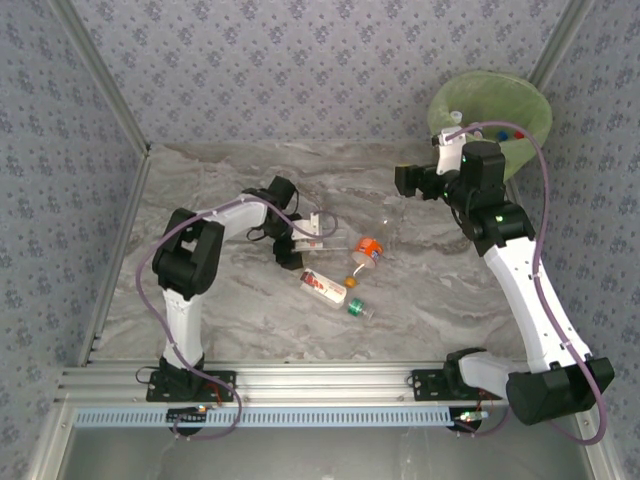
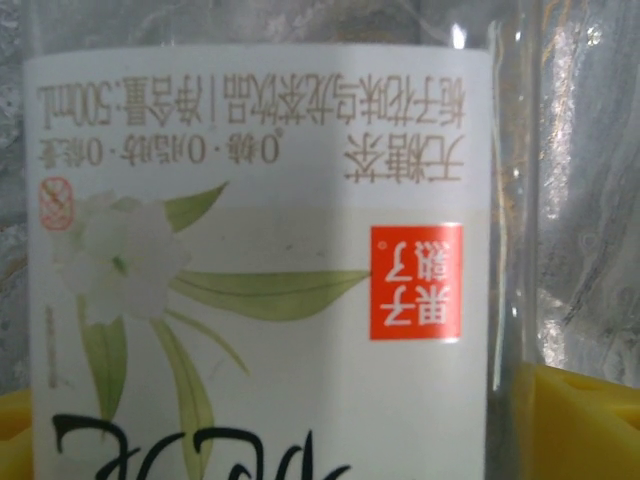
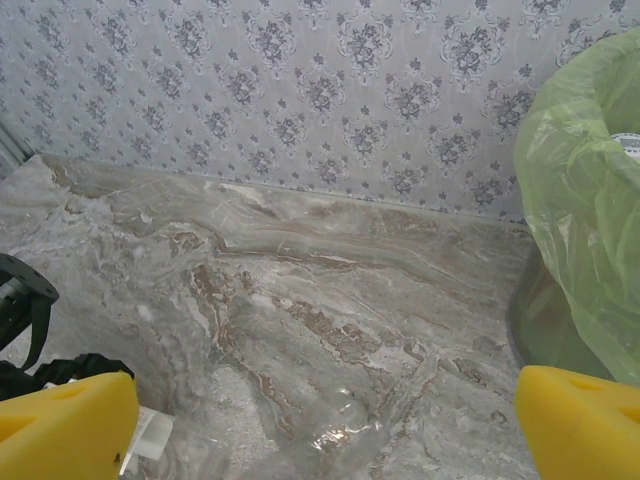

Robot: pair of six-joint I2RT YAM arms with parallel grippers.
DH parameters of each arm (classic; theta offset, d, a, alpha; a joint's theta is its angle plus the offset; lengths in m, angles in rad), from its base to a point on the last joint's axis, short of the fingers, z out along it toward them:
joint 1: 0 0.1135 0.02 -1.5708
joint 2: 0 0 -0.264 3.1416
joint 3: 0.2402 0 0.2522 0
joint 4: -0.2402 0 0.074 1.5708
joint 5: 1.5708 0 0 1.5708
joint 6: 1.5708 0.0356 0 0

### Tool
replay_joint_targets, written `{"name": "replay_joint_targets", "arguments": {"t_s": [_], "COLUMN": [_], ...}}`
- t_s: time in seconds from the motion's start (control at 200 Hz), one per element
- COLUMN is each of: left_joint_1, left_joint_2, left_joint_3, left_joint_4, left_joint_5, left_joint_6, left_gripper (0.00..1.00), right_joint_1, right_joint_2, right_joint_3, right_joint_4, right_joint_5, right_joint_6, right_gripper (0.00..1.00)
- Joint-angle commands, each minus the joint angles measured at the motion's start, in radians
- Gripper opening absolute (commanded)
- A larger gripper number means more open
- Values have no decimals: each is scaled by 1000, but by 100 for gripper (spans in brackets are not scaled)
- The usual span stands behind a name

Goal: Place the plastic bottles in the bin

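Left wrist view: the left jaws are closing on a white-labelled bottle (image 2: 260, 260), with yellow pads (image 2: 580, 425) at its sides. From the top external view, this gripper sits near the middle of the desk (image 1: 200, 180), just beside an orange-labelled bottle (image 1: 367, 250) and a red-white bottle (image 1: 325, 287) lying loose. The right jaws gape wide, holding nothing, near the bin (image 1: 495, 100) at the desk's far right corner.
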Motion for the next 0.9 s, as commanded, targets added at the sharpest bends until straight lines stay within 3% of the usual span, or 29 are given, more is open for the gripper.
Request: {"name": "replay_joint_targets", "arguments": {"t_s": [0.0, 0.425, 0.59, 0.894], "left_joint_1": [-4, 36, 25, 30], "left_joint_2": [16, 0, -100, -262], "left_joint_3": [47, 51, -43, -176], "left_joint_4": [-74, 7, 145, 318], "left_joint_5": [-3, -59, -91, -133], "left_joint_6": [2, -209, -283, -448], "left_gripper": [87, 54, 28, 0], "right_joint_1": [5, 4, 4, -3], "right_joint_2": [-14, -19, -15, -6], "right_joint_3": [-5, -17, -28, -81], "right_joint_4": [-5, -3, 13, 97], "right_joint_5": [9, 10, 15, 197], "right_joint_6": [-10, -20, -4, 232], "right_gripper": [99, 99, 99, 99]}}
